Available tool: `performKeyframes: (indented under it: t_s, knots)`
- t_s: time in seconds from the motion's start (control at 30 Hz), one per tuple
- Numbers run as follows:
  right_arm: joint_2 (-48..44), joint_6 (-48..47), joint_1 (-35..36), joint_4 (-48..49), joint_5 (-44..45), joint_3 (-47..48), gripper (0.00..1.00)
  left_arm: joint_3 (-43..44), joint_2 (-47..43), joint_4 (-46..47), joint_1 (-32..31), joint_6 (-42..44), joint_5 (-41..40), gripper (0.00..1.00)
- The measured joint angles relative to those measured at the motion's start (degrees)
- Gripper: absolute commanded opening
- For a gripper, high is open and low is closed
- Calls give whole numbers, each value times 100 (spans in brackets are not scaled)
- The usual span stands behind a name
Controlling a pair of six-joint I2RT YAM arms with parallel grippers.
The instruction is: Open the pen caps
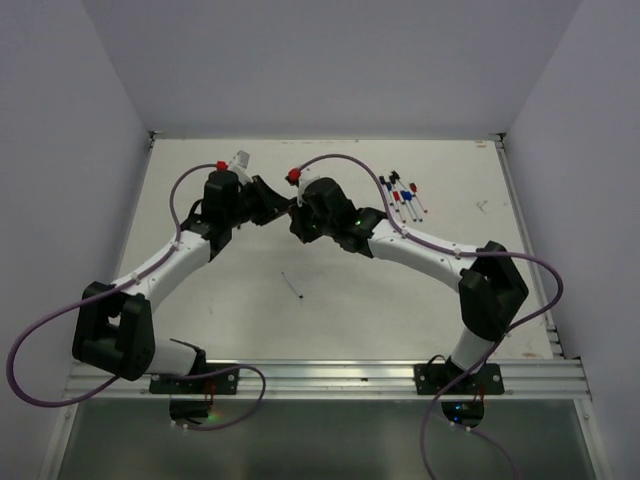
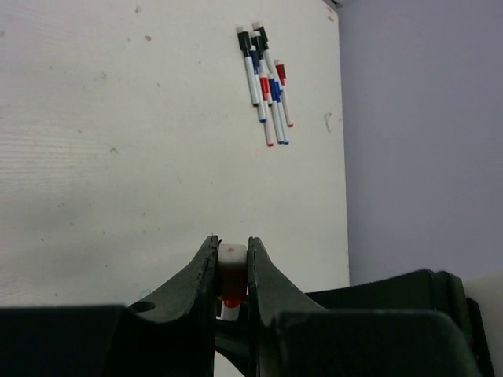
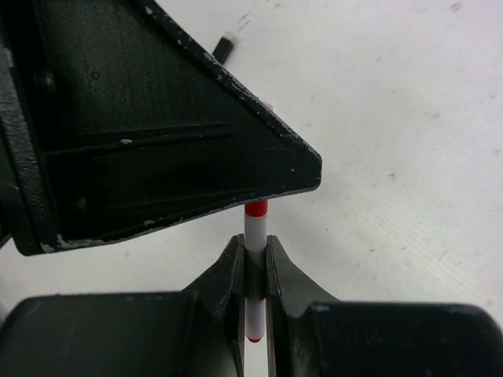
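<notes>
White red-tipped pen (image 3: 255, 232), black fingers (image 3: 224, 275), red, blue and black caps (image 2: 244, 39), cream table (image 2: 118, 157)

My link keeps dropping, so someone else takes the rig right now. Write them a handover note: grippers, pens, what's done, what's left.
Left gripper: shut on the cap end of the red pen.
Right gripper: shut on the same pen's white barrel, head-on to the left one.
Red cap: not visibly off; it shows at the left gripper's edge.
Other pens: bunched on the table, far right, but for one alone mid-table, all apparently capped.
Done: one pen held at both ends.
Left: pull this cap, then open the rest.
</notes>
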Motion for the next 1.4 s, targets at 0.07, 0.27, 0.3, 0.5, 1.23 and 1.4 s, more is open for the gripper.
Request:
performKeyframes:
  t_s: [0.07, 0.27, 0.3, 0.5, 1.23, 1.4]
  knots:
    - [66, -116, 219, 4, 721, 68, 0, 188, 48, -321, -28, 70, -234, 0]
    - [411, -459, 748, -155, 2481, 107, 0, 695, 544, -857, -66, 153, -887, 0]
    - [474, -503, 809, -227, 2695, 107, 0, 804, 658, -925, -28, 179, -1047, 0]
    - [551, -562, 914, -334, 2852, -57, 0, 951, 887, -1034, 146, 424, -1458, 0]
    - [772, -46, 417, 13, -254, -671, 0, 2050, 2885, -2291, 387, 2131, -2721, 0]
    - [1029, -44, 417, 94, -317, -706, 0, 2315, 3158, -2387, 396, 2310, -3001, 0]
